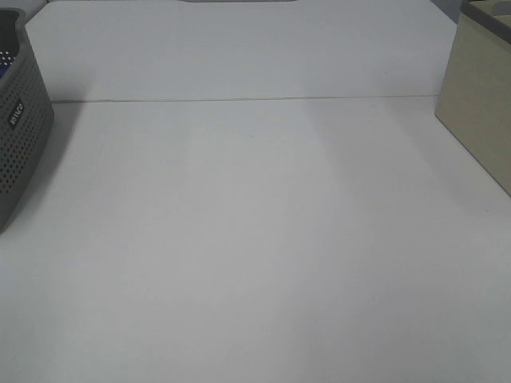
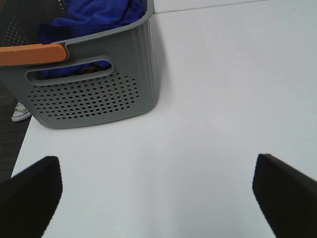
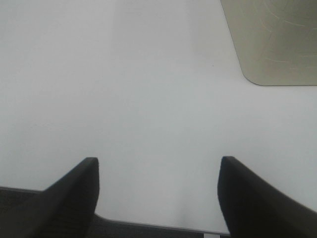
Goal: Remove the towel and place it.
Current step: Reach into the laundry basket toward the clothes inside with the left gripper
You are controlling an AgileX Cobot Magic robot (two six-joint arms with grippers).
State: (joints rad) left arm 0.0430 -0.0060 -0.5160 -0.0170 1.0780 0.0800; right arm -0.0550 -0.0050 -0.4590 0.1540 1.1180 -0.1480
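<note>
The royal-blue towel (image 2: 94,17) lies bunched inside a grey perforated basket (image 2: 99,94) with an orange handle (image 2: 32,53). In the exterior high view only the basket's corner (image 1: 20,136) shows at the far left edge, with a sliver of blue at its rim. My left gripper (image 2: 156,198) is open and empty over the white table, a short way from the basket's side. My right gripper (image 3: 158,193) is open and empty over the table near its front edge. Neither gripper shows in the exterior high view.
A beige box (image 1: 479,112) stands at the right edge of the table; its base shows in the right wrist view (image 3: 272,39). The white table (image 1: 255,239) spans the view. A shoe (image 2: 20,113) shows on the floor beyond the table's edge.
</note>
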